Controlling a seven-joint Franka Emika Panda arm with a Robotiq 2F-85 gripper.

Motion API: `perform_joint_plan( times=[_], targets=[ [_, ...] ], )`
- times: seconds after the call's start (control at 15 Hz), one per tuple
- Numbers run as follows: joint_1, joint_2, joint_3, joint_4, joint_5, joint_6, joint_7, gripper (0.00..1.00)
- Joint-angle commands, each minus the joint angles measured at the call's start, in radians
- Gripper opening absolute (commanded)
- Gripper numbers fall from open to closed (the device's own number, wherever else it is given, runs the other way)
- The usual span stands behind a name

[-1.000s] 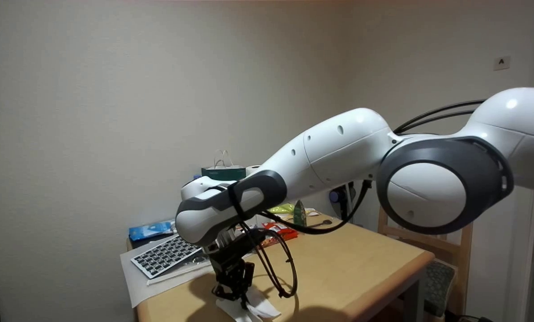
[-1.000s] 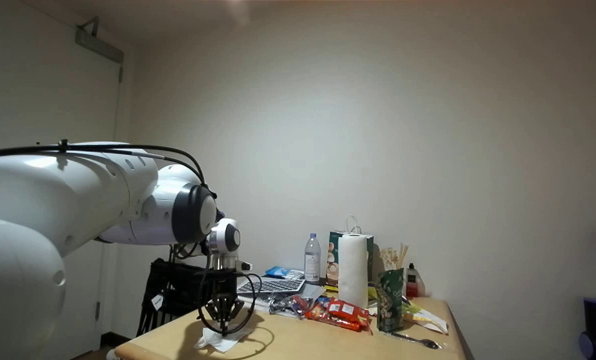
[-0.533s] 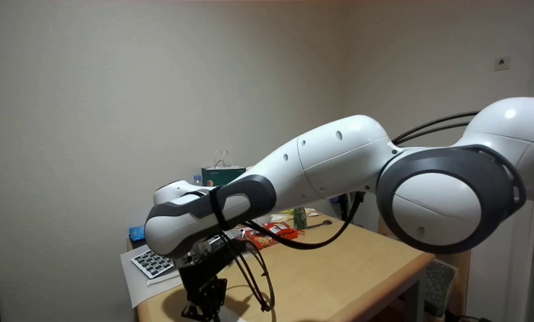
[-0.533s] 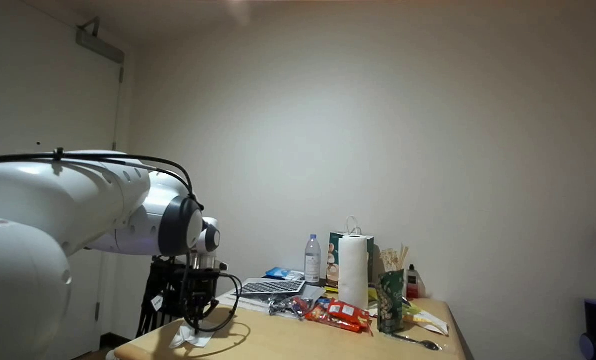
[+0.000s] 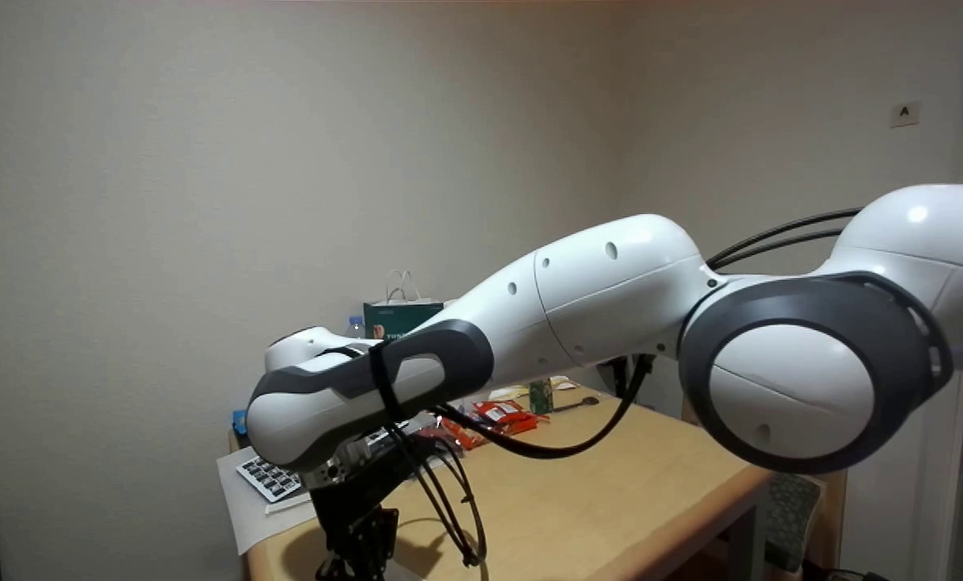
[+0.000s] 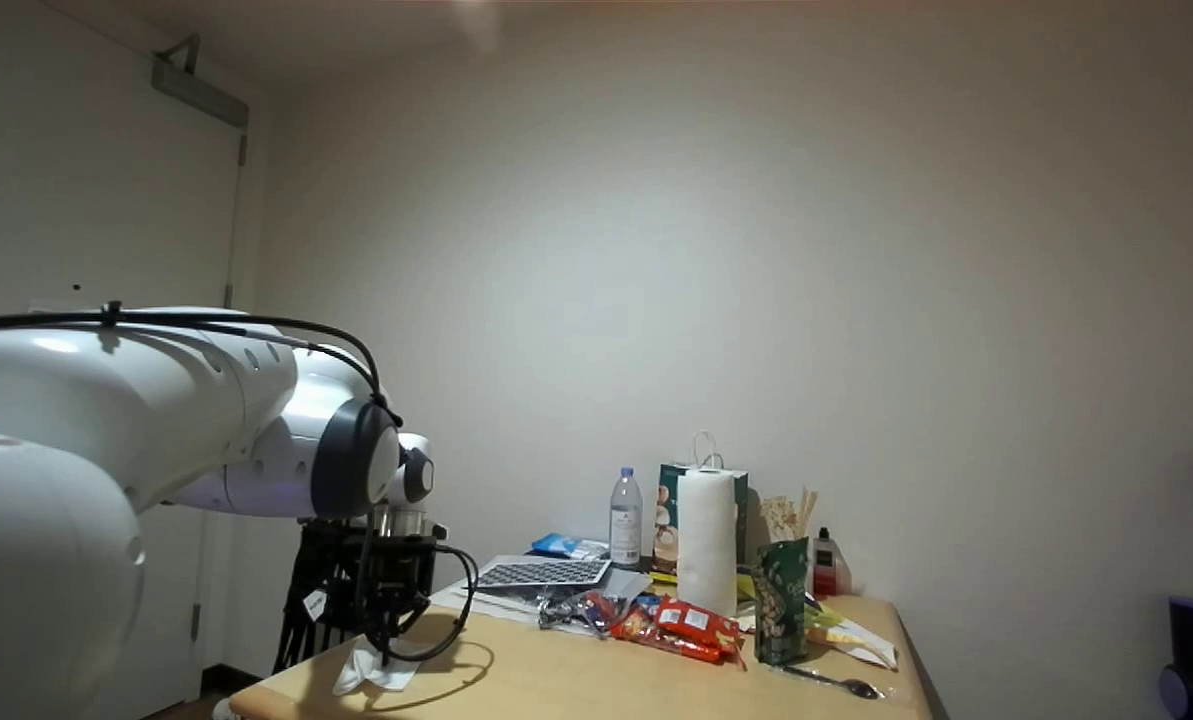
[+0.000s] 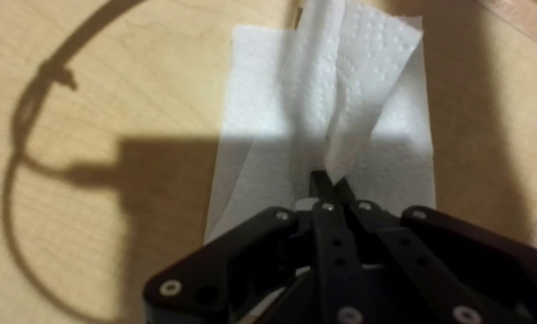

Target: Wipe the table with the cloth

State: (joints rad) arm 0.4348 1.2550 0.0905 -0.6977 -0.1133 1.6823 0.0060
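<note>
The cloth (image 7: 259,90), a white folded paper-like sheet, lies on the light wooden table (image 6: 606,690). My gripper (image 7: 334,182) is shut, with a raised fold of the cloth pinched between its dark fingertips. Around the fingers, the rest of the cloth spreads on the tabletop. In an exterior view the cloth (image 6: 358,672) is near the table's corner, directly below the gripper (image 6: 386,652). In an exterior view the bottom edge cuts off the fingertips, and only a sliver of the cloth (image 5: 400,574) shows.
Towards the wall stand a paper towel roll (image 6: 706,545), a bottle (image 6: 625,518) and a green pouch (image 6: 782,600). Red packets (image 6: 681,625), a keyboard-like panel (image 6: 544,572) and a spoon (image 6: 856,688) lie on the table. A cushioned chair (image 5: 792,516) is beside it.
My gripper has dragged the cloth across the table, leftward in both exterior views and towards the near corner. Most of that travel came in the earlier half second; the grip has stayed shut.
</note>
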Motion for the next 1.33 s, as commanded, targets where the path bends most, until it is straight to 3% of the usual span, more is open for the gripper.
perform_joint_plan(
  times=[0.0,0.33,0.4,1.0,1.27],
  targets=[
    [-0.009,-0.014,-0.047,-0.057,-0.014,-0.002,0.115,0.0],
    [-0.067,-0.065,-0.093,-0.184,0.015,0.054,0.3,0.0],
    [-0.037,-0.029,-0.076,-0.055,0.004,-0.001,0.237,0.01],
    [-0.077,-0.062,-0.107,-0.125,0.002,0.023,0.322,0.0],
    [-0.155,-0.104,-0.14,-0.223,0.05,0.062,0.442,0.0]
  ],
)
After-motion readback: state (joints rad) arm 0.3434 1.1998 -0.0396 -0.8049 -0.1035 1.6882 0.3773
